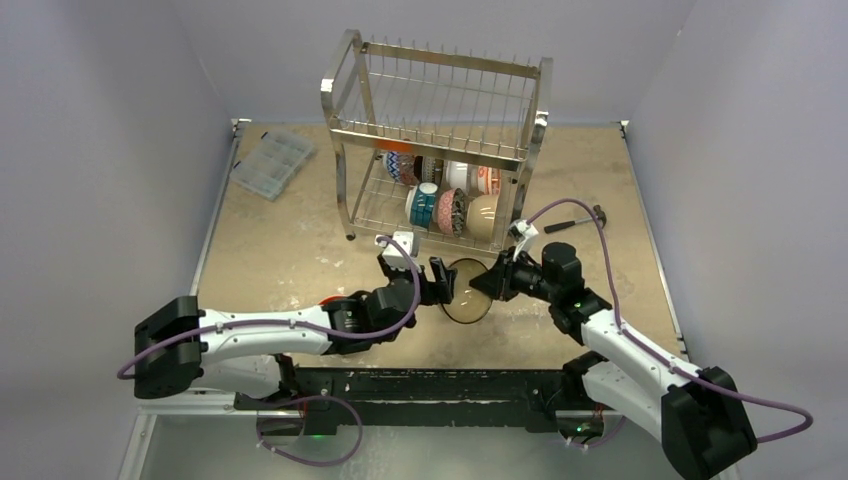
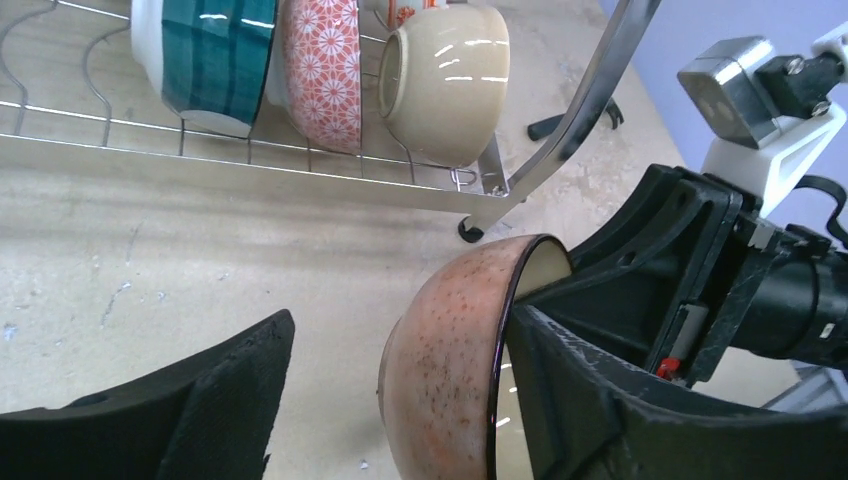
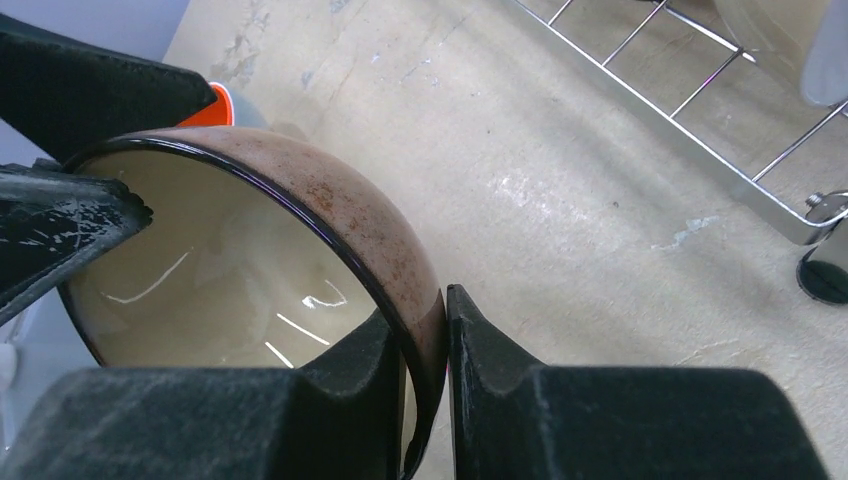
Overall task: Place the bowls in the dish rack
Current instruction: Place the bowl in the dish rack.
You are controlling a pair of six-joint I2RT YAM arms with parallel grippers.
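- Brown and speckled outside, cream within, the speckled bowl point(image 1: 466, 300) appears in the top view just in front of the dish rack point(image 1: 437, 100), off its front right leg, tipped on edge between both grippers.
- We see the left gripper point(image 1: 443, 280) at the bowl's left and the right gripper point(image 1: 492, 283) at its right, both in front of the rack.
- Several racked bowls point(image 1: 445, 205) stand on edge in the rack's lower tier.
- A clear plastic box point(image 1: 273, 163) lies on the table point(image 1: 300, 250), well to the left of the rack.
- Through the left wrist camera we find the left gripper spread wide and released. One finger point(image 2: 600, 420) lies at the bowl's cream inner side by the rim, and the other finger point(image 2: 200, 410) stands well apart from the speckled outside.
- Beyond it, a teal checked bowl point(image 2: 215, 55), a red patterned bowl point(image 2: 322, 70) and a cream bowl point(image 2: 445, 80) stand side by side in the rack's lower tier.
- Through the right wrist camera we see the right gripper clenched on the speckled bowl's wall, with one pad point(image 3: 200, 420) inside and one pad point(image 3: 600, 420) outside.
- We cannot tell whether the bowl touches the table.
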